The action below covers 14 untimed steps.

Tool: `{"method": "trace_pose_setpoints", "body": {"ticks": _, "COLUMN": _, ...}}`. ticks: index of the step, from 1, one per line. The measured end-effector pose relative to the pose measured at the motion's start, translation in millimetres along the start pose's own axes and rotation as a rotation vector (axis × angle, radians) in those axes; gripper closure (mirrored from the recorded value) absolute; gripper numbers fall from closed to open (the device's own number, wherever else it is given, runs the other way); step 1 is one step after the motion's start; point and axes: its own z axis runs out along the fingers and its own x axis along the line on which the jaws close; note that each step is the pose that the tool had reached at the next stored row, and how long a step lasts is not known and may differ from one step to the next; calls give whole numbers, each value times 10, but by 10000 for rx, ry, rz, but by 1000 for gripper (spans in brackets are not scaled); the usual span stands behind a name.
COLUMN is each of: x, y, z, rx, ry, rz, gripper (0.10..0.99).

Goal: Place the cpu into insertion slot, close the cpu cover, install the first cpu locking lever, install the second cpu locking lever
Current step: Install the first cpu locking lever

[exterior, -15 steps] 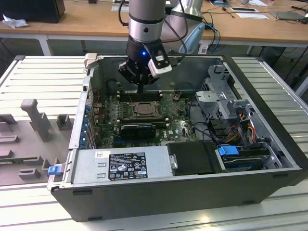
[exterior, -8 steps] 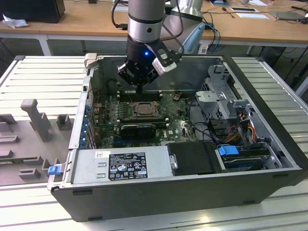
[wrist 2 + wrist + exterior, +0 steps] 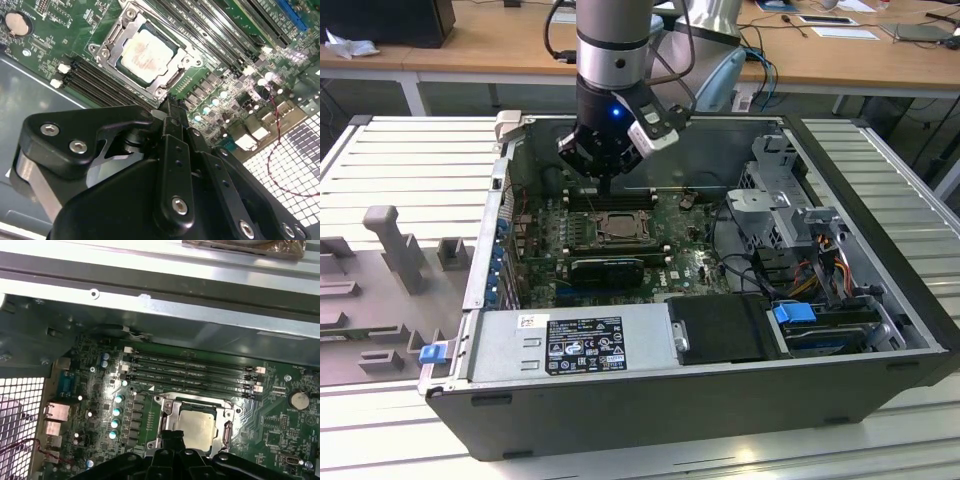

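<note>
While the cpu lies in the insertion slot under the lowered cpu cover, inside the computer case, the closed, empty pincer hovers at the slot's far edge; lever-locking seems in hand, demanding a fine, accurate push.

A pale silvery-beige square cpu sits flat in the small dark square insertion slot, with the thin silver metal-framed cpu cover lying flat around its face.

Your arm hangs vertical, wrist lowest, and its gripper points straight down (jaws pressed together).
</note>
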Motion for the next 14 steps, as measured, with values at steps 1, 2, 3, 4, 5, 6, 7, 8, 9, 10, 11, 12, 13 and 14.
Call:
{"method": "trace_pose_setpoints", "body": {"ticks": 1, "x": 0, "y": 0, "z": 1, "rx": -1, "ry": -7, "rz": 82, "gripper": 980}}
{"method": "trace_pose_setpoints", "body": {"ticks": 2, "x": 0, "y": 1, "z": 3, "rx": -3, "ry": -14, "rz": 176, "gripper": 980}}
{"method": "trace_pose_setpoints", "body": {"ticks": 3, "x": 0, "y": 1, "z": 5, "rx": -6, "ry": -23, "rz": 286, "gripper": 980}}
{"method": "trace_pose_setpoints", "body": {"ticks": 4, "x": -1, "y": 2, "z": 6, "rx": -7, "ry": -33, "rz": 398, "gripper": 980}}
{"method": "trace_pose_setpoints", "body": {"ticks": 5, "x": 0, "y": 3, "z": 8, "rx": -10, "ry": -45, "rz": 513, "gripper": 980}}
{"method": "trace_pose_setpoints", "body": {"ticks": 6, "x": -1, "y": 5, "z": 9, "rx": -13, "ry": -59, "rz": 630, "gripper": 980}}
{"method": "trace_pose_setpoints", "body": {"ticks": 7, "x": -1, "y": 6, "z": 9, "rx": -15, "ry": -68, "rz": 710, "gripper": 980}}
{"method": "trace_pose_setpoints", "body": {"ticks": 8, "x": -1, "y": 7, "z": 9, "rx": -16, "ry": -75, "rz": 788, "gripper": 980}}
{"method": "trace_pose_setpoints", "body": {"ticks": 9, "x": -1, "y": 7, "z": 9, "rx": -17, "ry": -80, "rz": 872, "gripper": 980}}
{"method": "trace_pose_setpoints", "body": {"ticks": 10, "x": -1, "y": 8, "z": 9, "rx": -18, "ry": -85, "rz": 956, "gripper": 980}}
{"method": "trace_pose_setpoints", "body": {"ticks": 11, "x": -1, "y": 9, "z": 10, "rx": -20, "ry": -91, "rz": 1042, "gripper": 980}}
{"method": "trace_pose_setpoints", "body": {"ticks": 12, "x": -1, "y": 9, "z": 11, "rx": -21, "ry": -96, "rz": 1122, "gripper": 980}}
{"method": "trace_pose_setpoints", "body": {"ticks": 13, "x": -2, "y": 10, "z": 11, "rx": -24, "ry": -102, "rz": 1222, "gripper": 980}}
{"method": "trace_pose_setpoints", "body": {"ticks": 14, "x": -2, "y": 10, "z": 12, "rx": -26, "ry": -108, "rz": 1312, "gripper": 980}}
